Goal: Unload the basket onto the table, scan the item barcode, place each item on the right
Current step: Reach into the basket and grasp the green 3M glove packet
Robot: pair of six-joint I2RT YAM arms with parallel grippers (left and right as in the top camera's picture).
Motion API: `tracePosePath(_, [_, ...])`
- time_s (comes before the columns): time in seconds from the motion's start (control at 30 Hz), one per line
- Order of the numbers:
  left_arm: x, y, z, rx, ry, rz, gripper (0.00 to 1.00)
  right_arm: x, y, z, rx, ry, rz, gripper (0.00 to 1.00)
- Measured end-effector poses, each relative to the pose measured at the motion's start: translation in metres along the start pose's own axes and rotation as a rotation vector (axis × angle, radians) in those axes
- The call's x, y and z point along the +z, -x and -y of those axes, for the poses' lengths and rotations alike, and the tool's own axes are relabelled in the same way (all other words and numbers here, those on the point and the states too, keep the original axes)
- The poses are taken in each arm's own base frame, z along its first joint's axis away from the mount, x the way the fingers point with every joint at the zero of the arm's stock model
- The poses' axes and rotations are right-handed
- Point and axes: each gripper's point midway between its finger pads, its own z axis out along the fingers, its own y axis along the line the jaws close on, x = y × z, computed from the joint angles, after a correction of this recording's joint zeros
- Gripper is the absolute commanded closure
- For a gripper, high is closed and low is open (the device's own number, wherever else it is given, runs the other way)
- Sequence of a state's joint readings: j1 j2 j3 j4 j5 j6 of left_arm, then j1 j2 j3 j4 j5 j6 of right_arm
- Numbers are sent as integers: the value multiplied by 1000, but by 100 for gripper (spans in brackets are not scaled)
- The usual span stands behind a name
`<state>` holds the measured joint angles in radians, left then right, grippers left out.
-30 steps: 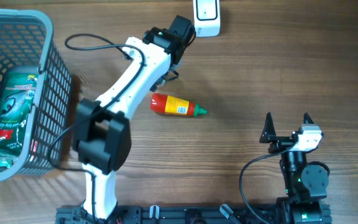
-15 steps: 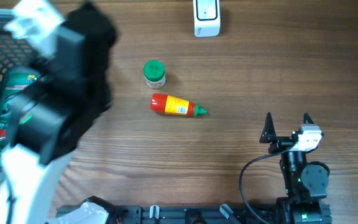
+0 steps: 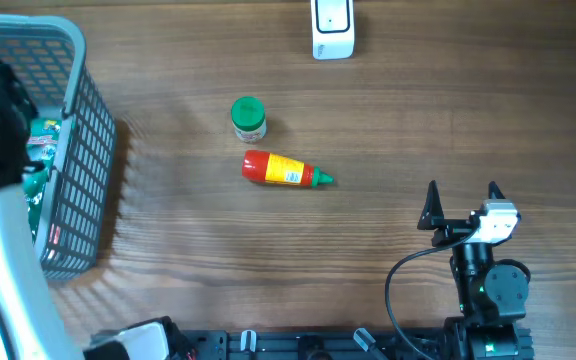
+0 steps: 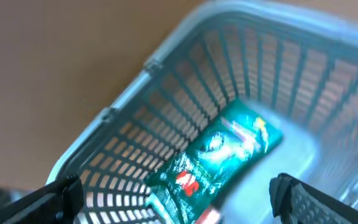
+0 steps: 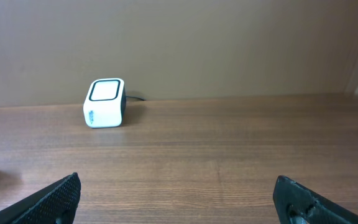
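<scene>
Gaping wide, left pincer (image 4: 176, 190) over basket (image 4: 129, 90) rim, perhaps green packet (image 4: 222, 155) inside; right pincer (image 5: 176, 186) wide above table (image 5: 229, 143).

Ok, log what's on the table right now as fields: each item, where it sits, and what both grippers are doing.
scanner: white, at the far edge of the table
sauce bottle: red and yellow, lying on its side mid-table, green tip pointing right
jar: green lid, upright, just beyond the sauce bottle, not touching it
basket: grey, on the left side
packet: green, lying inside the basket
left gripper: open, above the basket, holding nothing
right gripper: open, near right side, holding nothing
</scene>
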<state>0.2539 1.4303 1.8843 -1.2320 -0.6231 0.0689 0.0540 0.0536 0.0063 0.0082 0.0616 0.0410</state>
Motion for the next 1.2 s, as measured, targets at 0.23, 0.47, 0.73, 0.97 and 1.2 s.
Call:
tracePosePath(0.23, [56,-21,63,331,-160,-161,0,0,0,0,0,0,0,0])
tracePosePath(0.47, [94,-29,60,347,-143,-223,0,0,0,0,0,0,0,0])
tracePosePath(0.73, [120,-45,23,166,-281,-269,0,0,0,0,0,0,0,0])
tracePosePath(0.97, [126,-49,26,138,-329,-274,0,0,0,0,0,0,0,0])
tracePosePath(1.2, [171,-111,55,198,-340,-388,0,0,0,0,0,0,0,0])
